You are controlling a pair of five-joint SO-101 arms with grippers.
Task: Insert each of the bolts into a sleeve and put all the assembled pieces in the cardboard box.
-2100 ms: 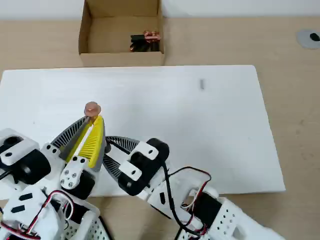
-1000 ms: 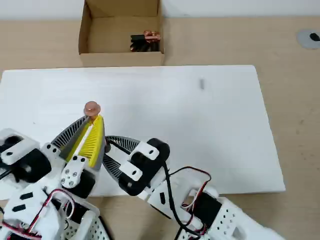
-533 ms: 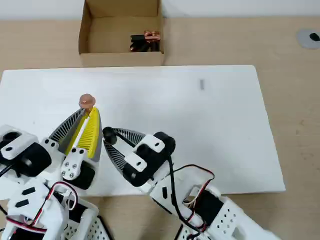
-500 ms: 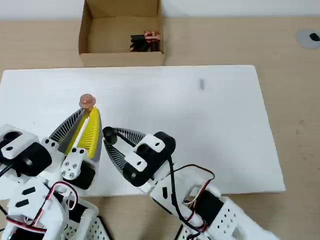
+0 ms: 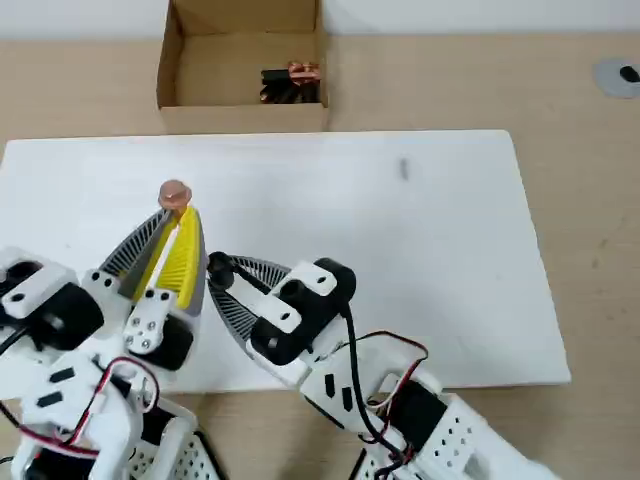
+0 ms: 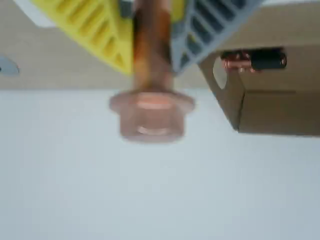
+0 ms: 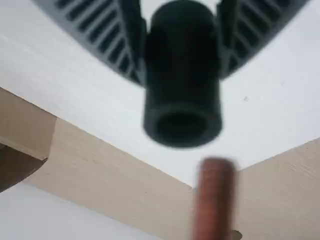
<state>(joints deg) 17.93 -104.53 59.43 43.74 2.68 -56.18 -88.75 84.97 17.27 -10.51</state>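
My left gripper point(image 5: 181, 214), with one yellow and one grey finger, is shut on a copper bolt point(image 5: 175, 193) over the left part of the white board point(image 5: 420, 270). In the left wrist view the bolt point(image 6: 151, 112) juts past that gripper point(image 6: 152, 62) with its flanged head outermost. Just beside it, my right gripper point(image 5: 216, 272) is shut on a black sleeve point(image 5: 218, 267). The sleeve point(image 7: 182, 117) shows its open bore between the grey fingers point(image 7: 107, 35), and a copper shaft point(image 7: 214, 200) stands just beyond it. The cardboard box point(image 5: 180, 110) at the back holds assembled pieces point(image 5: 291, 84).
Wooden table point(image 5: 590, 200) surrounds the board. A small grey mark point(image 5: 404, 168) lies on the board's far right part, and a grey disc point(image 5: 618, 75) sits at the table's far right. From the left wrist, the box point(image 6: 272, 107) shows an assembled piece point(image 6: 254, 61) inside.
The left gripper has carried the bolt a little farther toward the box. The right gripper has come forward beside it, so the black sleeve now shows.
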